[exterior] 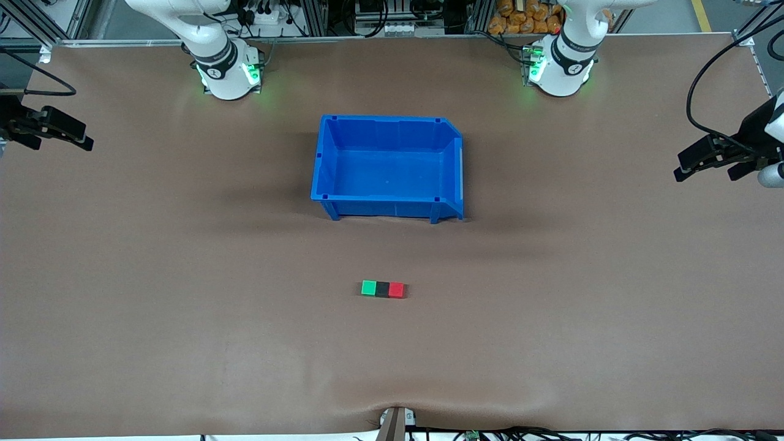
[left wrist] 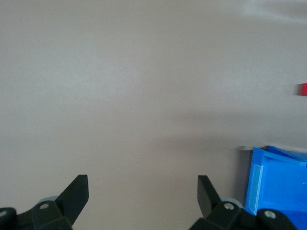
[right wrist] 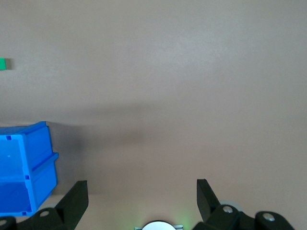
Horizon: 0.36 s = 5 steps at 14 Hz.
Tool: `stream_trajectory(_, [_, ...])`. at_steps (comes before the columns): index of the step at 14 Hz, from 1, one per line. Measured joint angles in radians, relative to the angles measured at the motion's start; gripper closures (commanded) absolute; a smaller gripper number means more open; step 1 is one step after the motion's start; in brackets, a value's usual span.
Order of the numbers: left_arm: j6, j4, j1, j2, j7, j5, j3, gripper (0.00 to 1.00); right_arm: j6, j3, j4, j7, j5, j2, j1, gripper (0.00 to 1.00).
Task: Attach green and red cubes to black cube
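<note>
The green cube (exterior: 368, 288), black cube (exterior: 382, 289) and red cube (exterior: 396, 290) lie in one touching row on the table, black in the middle, nearer to the front camera than the blue bin (exterior: 450, 165). My left gripper (exterior: 704, 170) hangs open and empty over the left arm's end of the table. My right gripper (exterior: 61, 139) hangs open and empty over the right arm's end. Both arms wait. The left wrist view shows its open gripper (left wrist: 143, 191) and a sliver of the red cube (left wrist: 303, 89). The right wrist view shows its open gripper (right wrist: 142, 191) and a sliver of the green cube (right wrist: 3, 63).
The blue bin is empty and sits mid-table between the cubes and the arm bases. It also shows in the left wrist view (left wrist: 276, 182) and the right wrist view (right wrist: 24, 167). The brown table cover (exterior: 184, 306) has a ripple at its front edge.
</note>
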<state>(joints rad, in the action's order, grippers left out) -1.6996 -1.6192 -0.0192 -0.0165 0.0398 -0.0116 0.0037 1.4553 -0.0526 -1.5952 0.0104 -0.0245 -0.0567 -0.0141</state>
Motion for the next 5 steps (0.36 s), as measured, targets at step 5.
stream_trajectory(5, [0.036, 0.017, -0.006, 0.011, 0.001, 0.002, 0.000, 0.00, 0.009, 0.000, -0.001, 0.016, 0.002, 0.000, -0.003, 0.00])
